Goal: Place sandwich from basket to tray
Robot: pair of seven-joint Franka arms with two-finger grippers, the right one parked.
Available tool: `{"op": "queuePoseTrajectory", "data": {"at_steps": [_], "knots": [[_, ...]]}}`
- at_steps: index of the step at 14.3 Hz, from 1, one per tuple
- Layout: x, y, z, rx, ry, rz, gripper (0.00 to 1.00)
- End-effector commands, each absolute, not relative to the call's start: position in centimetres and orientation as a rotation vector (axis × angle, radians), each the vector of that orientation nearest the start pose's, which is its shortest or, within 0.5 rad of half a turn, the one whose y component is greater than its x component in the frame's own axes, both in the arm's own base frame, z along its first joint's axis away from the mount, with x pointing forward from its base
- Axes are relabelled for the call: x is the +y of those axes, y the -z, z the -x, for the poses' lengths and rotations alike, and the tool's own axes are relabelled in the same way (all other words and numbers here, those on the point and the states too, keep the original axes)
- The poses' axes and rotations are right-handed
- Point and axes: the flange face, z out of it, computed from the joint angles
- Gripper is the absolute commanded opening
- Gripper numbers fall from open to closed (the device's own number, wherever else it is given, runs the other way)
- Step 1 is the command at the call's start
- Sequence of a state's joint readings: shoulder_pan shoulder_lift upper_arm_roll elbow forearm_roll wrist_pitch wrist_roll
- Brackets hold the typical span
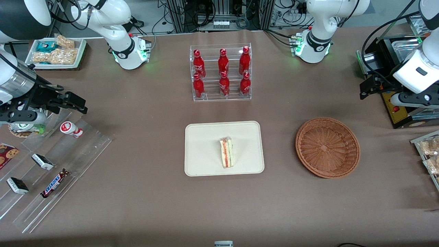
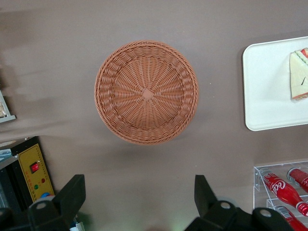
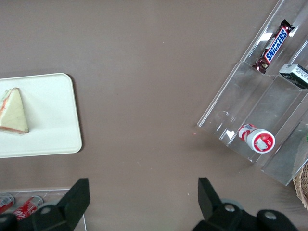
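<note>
The sandwich stands on its edge on the cream tray, near the tray's middle. The round wicker basket sits beside the tray toward the working arm's end, with nothing in it. My left gripper hangs high above the table at the working arm's end. It is farther from the front camera than the basket, open, and holds nothing.
A clear rack of red cola bottles stands farther back than the tray. Clear stepped shelves with snack bars lie toward the parked arm's end. A black box with a yellow panel sits under my gripper. A white snack tray is at the back.
</note>
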State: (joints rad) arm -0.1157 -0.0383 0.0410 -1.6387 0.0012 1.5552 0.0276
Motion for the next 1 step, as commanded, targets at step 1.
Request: {"op": "queuePoseTrajectory", "data": {"at_steps": [1], "knots": [[-4.2, -61.44, -53.88, 0.189, -0.097, 3.15, 1.0]]}}
